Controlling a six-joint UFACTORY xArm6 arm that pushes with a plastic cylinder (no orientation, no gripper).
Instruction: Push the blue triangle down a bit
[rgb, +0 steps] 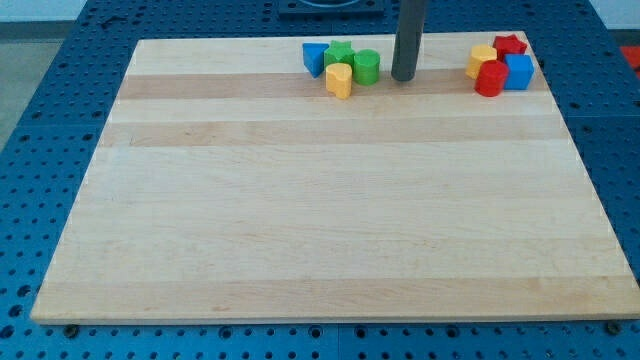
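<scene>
While nearly all of the pale wooden worktop lies bare toward the view's bottom, every block is crowded along its top edge, so there is wide open room below them and almost none above. At the view's top, left of centre, the blue triangle sits close to that edge, with a green block touching its right side, a green cylinder beyond that, and a yellow block just below the pair. The end effector is a plain dark rod with nothing to clench or release; it stands upright, coming straight down from the top of the view, and its tip rests on the wood just right of the green cylinder, so the whole green cluster lies between it and the blue triangle. Well apart at the top right corner huddle a yellow block, a red star, a blue cube and a red block.
</scene>
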